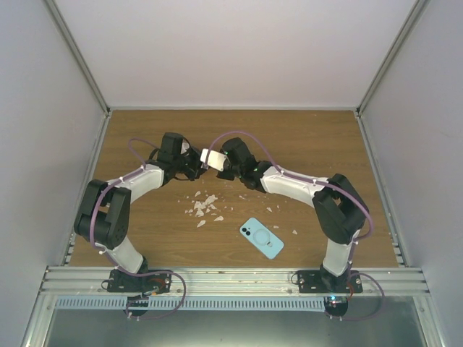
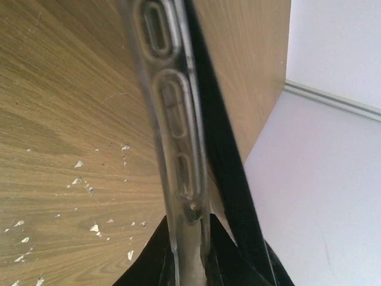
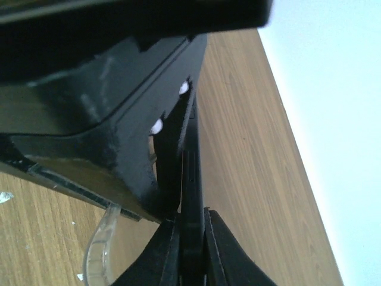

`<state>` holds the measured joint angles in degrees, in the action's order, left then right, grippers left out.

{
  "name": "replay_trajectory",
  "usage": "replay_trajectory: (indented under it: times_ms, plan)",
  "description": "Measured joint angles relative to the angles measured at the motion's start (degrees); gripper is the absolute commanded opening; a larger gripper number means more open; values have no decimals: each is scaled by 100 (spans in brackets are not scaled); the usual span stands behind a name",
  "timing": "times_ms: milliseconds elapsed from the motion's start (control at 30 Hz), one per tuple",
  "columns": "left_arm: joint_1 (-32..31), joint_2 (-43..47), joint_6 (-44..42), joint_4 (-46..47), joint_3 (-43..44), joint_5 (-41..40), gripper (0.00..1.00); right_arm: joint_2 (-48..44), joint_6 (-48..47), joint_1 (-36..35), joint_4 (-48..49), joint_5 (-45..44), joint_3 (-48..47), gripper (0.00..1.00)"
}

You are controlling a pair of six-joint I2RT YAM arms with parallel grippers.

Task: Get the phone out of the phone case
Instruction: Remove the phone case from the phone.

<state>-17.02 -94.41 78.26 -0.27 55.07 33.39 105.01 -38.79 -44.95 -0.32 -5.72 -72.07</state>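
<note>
Phone (image 1: 261, 238) lies on table (image 1: 325, 144), clear case (image 1: 213, 157) aloft.

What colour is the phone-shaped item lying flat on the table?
The item is light blue; the top external view shows it best.

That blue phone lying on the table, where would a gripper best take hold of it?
Across its two long edges, near the middle, coming straight down from above. The blue phone lies flat, back up and slanted, so the grip must turn to match.

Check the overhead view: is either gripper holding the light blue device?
No, the light blue device lies flat on the table, nothing touching it.
</note>
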Motion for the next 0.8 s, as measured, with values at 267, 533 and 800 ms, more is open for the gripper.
replay_trajectory:
  times_ms: [267,533,800]
  plan:
    - [-20,-4,-332,-219,33,-177,0,24,251,26,-46,173,-20,0]
    - [-90,-37,-614,-693,214,-315,0,22,678,28,-492,282,-186,0]
    - [-94,-37,-866,-914,387,-374,0,20,979,42,-990,264,-511,1]
